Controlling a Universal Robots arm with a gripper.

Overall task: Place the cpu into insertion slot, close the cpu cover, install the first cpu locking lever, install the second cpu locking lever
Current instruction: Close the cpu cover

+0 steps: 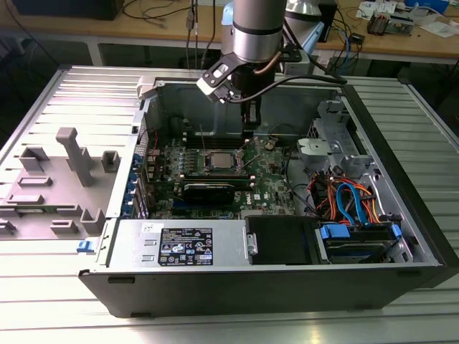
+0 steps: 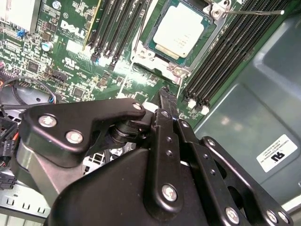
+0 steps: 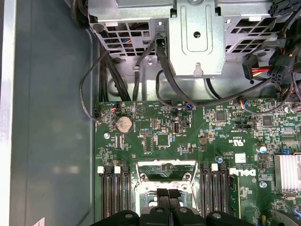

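Tool narrow and empty; over green motherboard, near cpu.

1. Lower middle of the exterior view: a black label on the power supply box, its print too small for me to read.
2. In the second wrist view, white logo lettering on the green motherboard, beside the memory slots.
3. A white sticker on the grey case wall.
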